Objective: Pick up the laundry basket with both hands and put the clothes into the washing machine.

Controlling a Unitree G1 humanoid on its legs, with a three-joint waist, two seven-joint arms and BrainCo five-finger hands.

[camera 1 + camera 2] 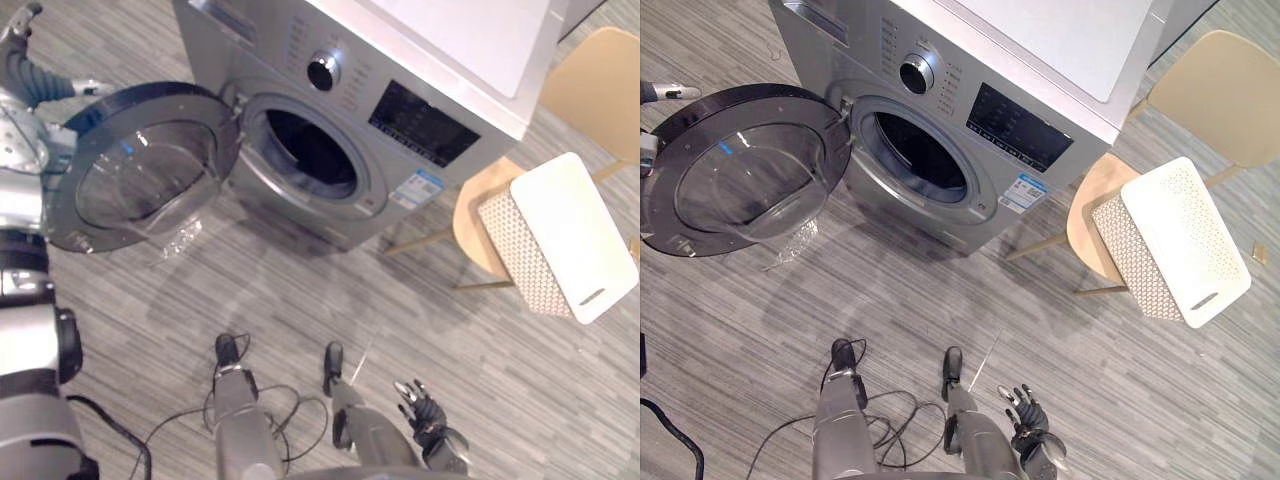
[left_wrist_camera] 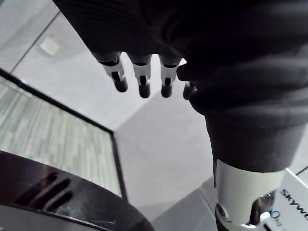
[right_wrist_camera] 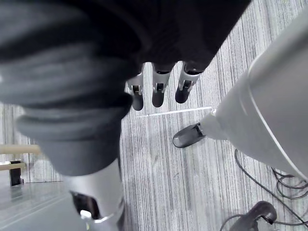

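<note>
A white perforated laundry basket [image 1: 555, 235] stands upright on a round wooden chair [image 1: 478, 205] to the right of the silver washing machine [image 1: 400, 70]. The machine's round door [image 1: 140, 170] is swung wide open to the left, and the drum opening [image 1: 305, 150] is dark inside. My left hand [image 1: 30, 75] is raised at the door's far upper edge, fingers [image 2: 142, 79] straight and holding nothing. My right hand [image 1: 425, 412] hangs low by my side, far from the basket, its fingers [image 3: 156, 89] relaxed over the floor.
The chair's pale wooden backrest [image 1: 600, 85] stands behind the basket at the far right. Grey striped floor [image 1: 300, 290] spreads in front of the machine. The open door juts out over the floor on my left.
</note>
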